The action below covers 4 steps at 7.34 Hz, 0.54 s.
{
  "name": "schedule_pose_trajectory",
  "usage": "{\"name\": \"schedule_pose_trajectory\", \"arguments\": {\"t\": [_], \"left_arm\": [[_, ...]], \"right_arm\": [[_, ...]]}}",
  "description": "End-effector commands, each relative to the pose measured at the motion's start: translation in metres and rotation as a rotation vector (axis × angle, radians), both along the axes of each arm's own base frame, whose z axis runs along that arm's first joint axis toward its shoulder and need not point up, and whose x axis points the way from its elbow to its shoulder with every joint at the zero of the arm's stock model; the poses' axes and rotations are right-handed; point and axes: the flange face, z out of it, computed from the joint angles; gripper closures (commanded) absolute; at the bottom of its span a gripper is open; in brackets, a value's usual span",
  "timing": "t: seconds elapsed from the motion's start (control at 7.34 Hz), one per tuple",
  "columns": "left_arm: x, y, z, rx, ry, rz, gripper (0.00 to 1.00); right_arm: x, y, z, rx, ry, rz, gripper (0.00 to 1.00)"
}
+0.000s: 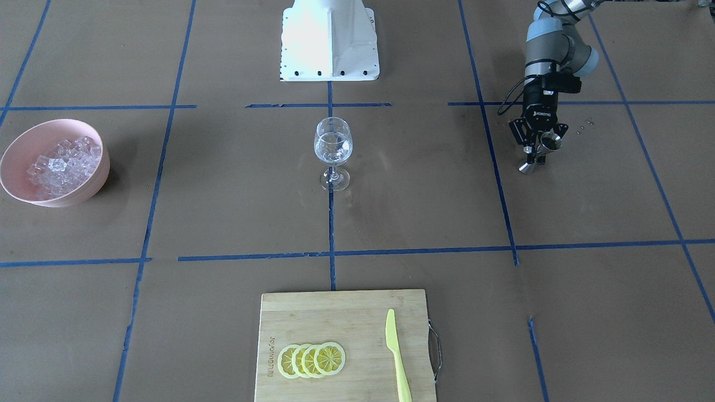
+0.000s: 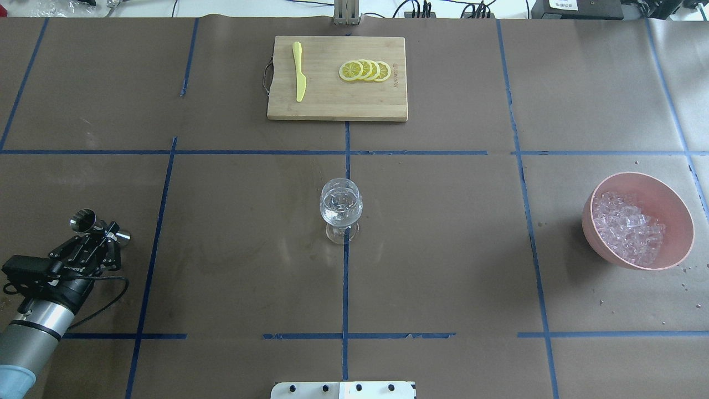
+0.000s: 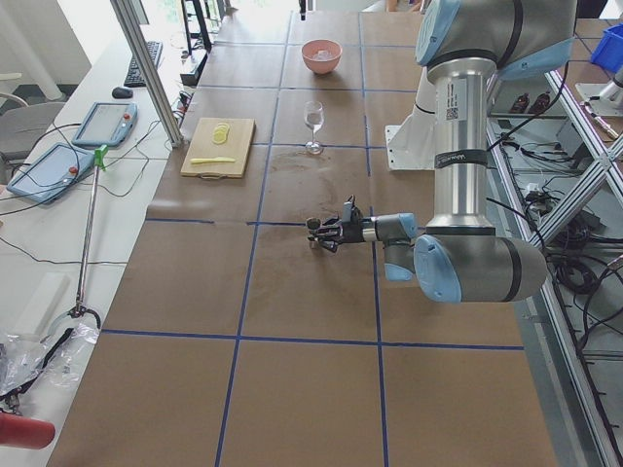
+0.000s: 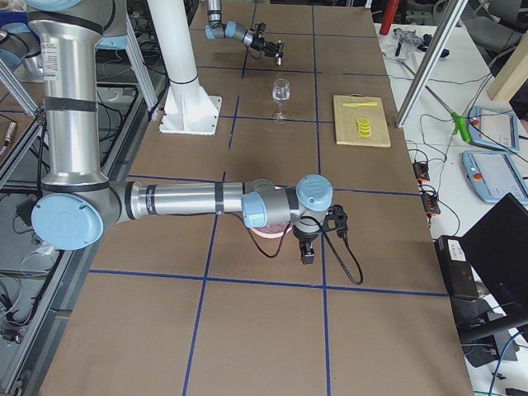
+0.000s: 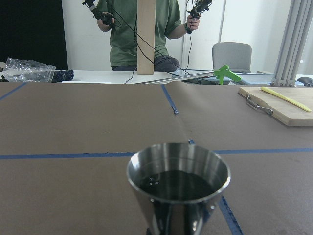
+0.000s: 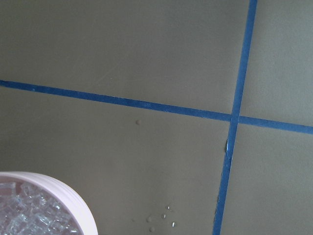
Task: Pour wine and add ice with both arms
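Robot arms, two.
- Left arm [image 2: 34,326]: reaches in near the desk's left edge. Left claw [image 2: 105,230] is clenched on one steel jigger [image 2: 83,220], a double-ended cup held crosswise between the fingers and tilted.
- Right arm [image 4: 181,200]: stretched out toward the desk's right edge. Right claw [image 4: 307,252] hangs beside the bowl, pointing down. Whether it is clenched or released I cannot tell.

Stemmed glass [image 2: 341,208], one: upright at the middle of the desk, on the blue centre line. A little wine [image 1: 333,151], clear, lies in its bowl.

Pink bowl [image 2: 667,208], one: near the right edge, well apart from the glass. It holds the ice [image 2: 626,227], a heap of many small clear cubes.

Cutting board [image 2: 332,105], one: bamboo, at the middle of the far edge. It carries four lemon slices [image 2: 365,70], overlapping in a row, and one yellow knife [image 2: 299,72] lying apart from them.

White pedestal [image 1: 329,39], one: at the near edge, in line with the glass.
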Motion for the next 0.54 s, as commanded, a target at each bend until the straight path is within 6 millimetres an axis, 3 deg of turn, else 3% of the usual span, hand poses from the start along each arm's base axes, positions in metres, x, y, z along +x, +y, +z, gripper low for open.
{"name": "schedule_pose_trajectory", "arguments": {"t": [0.0,0.14,0.41], "left_arm": [[0.0,0.0,-0.003,0.002,0.006,-0.001,1.0],[-0.002,-0.001,-0.006,0.012,-0.011,0.0,1.0],[-0.015,-0.002,-0.036,0.117,-0.053,-0.009,1.0]], "right_arm": [[0.0,0.0,0.0,-0.001,0.0,0.001,0.0],[0.0,0.0,-0.001,0.0,0.0,0.001,0.0],[0.0,0.0,-0.002,0.003,-0.001,0.001,0.0]]}}
